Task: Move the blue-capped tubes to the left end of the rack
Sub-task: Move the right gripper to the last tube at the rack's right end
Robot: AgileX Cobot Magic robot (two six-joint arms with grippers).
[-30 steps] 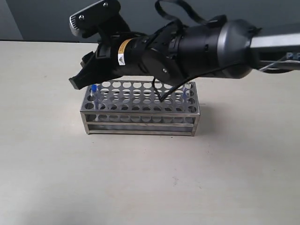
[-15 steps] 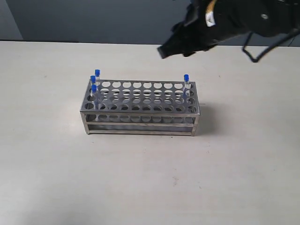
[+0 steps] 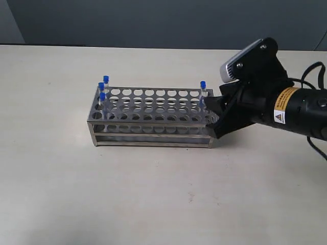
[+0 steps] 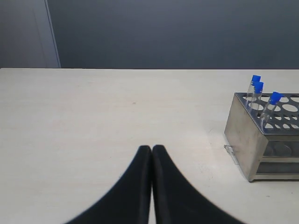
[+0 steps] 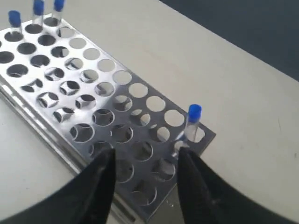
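Progress: three of four blue-capped tubes (image 3: 102,96) stand at the left end of the rack (image 3: 153,125).
Remaining: last tube (image 3: 203,86) sits in the far corner hole at the right end.
Right gripper (image 5: 142,157): jaws apart, empty, at the rack's right end, just beside that tube.
Left gripper (image 4: 152,149): closed, empty, over the worktop (image 4: 93,116), apart from the rack.
Next, likely: grasp, lift, carry left.
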